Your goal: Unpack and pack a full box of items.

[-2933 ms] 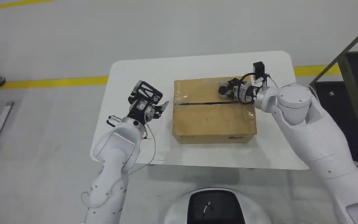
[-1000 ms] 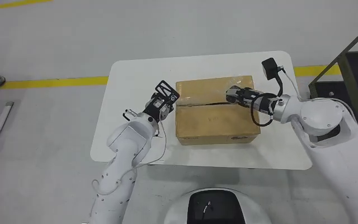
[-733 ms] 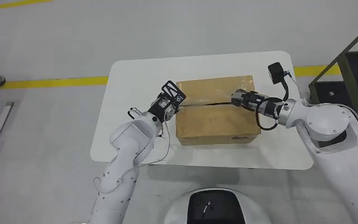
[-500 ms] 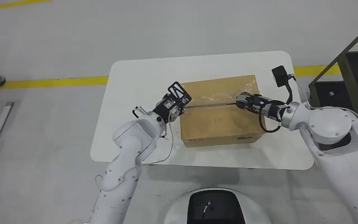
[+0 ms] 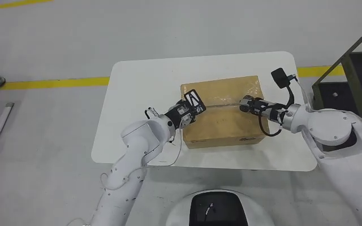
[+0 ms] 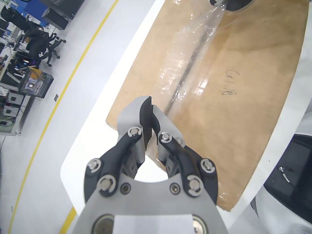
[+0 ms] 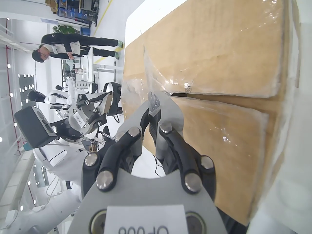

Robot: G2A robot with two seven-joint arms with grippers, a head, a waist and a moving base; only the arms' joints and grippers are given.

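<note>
Nearest the robot, the white table (image 5: 141, 85) carries one cardboard box (image 5: 220, 127), set toward the table's right half and lying flat. Its two top flaps (image 7: 219, 49) are down, so whatever is inside cannot be seen. They meet in a single seam (image 6: 181, 79) running the box's length.

There are two grippers, one at each end of that seam. The left gripper (image 6: 147, 103) sits at the box's left end, right over the edge where the seam runs out. Its fingers (image 6: 129, 118) are drawn almost together, with only a thin slit between the dark pads. Whether anything thin is caught in that slit is hard to make out. From above, its fingertips are tucked under the wrist and hidden.

One strip of clear tape (image 6: 192, 49) covers the seam, wrinkled and glossy. A pen scribble (image 6: 229, 83) sits on the flap nearer the robot, just beside the tape.

At the right end, the right gripper (image 7: 152, 109) is clamped on the tape's lifted end. The film rises off the cardboard from the seam to its pads. Under the lifted tape the seam gapes a little, showing a dark slot between the flaps. The box's right side wall is cut off in the right wrist view.
</note>
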